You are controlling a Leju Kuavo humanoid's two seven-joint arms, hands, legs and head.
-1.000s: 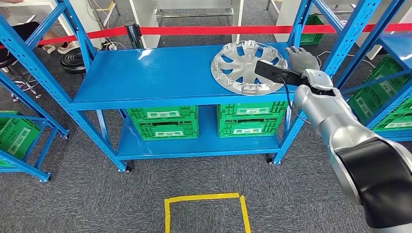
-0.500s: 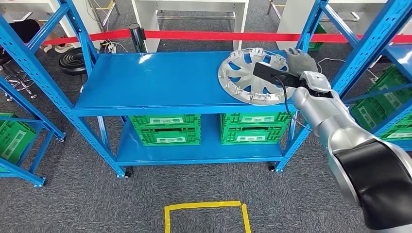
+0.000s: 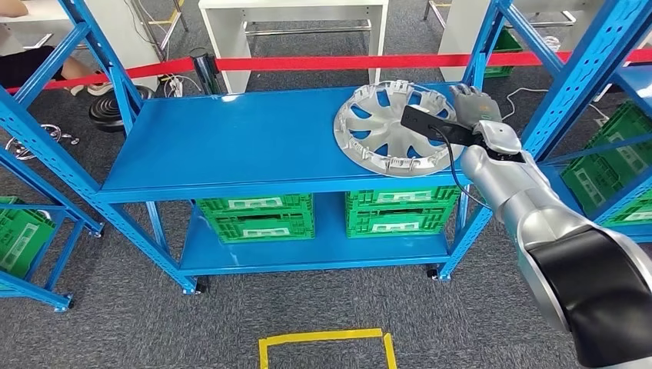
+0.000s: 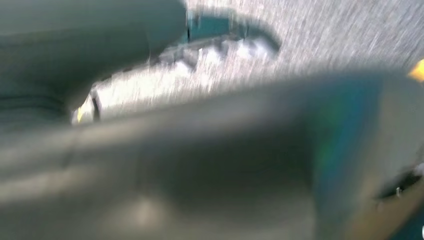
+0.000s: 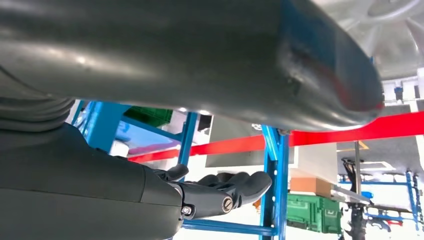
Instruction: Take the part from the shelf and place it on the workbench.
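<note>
At far left, a green crate point(image 3: 19, 231) low in a neighbouring blue rack. Behind it, on the floor, a black stool point(image 3: 115, 108), and at the upper left edge a part of a seated person point(image 3: 34, 65). Across the background, a red barrier tape point(image 3: 307, 61), stretched from left to right behind the shelf point(image 3: 246, 134).

In the middle, the blue shelf, standing on grey carpet. On its lower level, two stacks of green crates point(image 3: 257, 215) side by side. On the floor in front, near the lower edge of the head view, a square of yellow tape point(image 3: 323, 338).

On the right end of the upper level, the silver hubcap point(image 3: 388, 127), lying with its inner side up and reaching a little over the front edge of the shelf. Not yet carried away from the shelf.

Just at the right rim of the hubcap, the right robot hand point(image 3: 473, 104), at the end of the silver right arm point(image 3: 530, 207). Impossible to tell from the head view whether touching the rim or only beside it. In the right wrist view, dark fingers point(image 5: 235, 187) stretched out straight and close to each other, the thick thumb point(image 5: 200, 65) well apart from them, nothing between; the pale hubcap visible beyond the thumb.

Left wrist view too blurred: state of the left robot hand impossible to tell.

At far right, another blue rack point(image 3: 584, 69) with more green crates.
</note>
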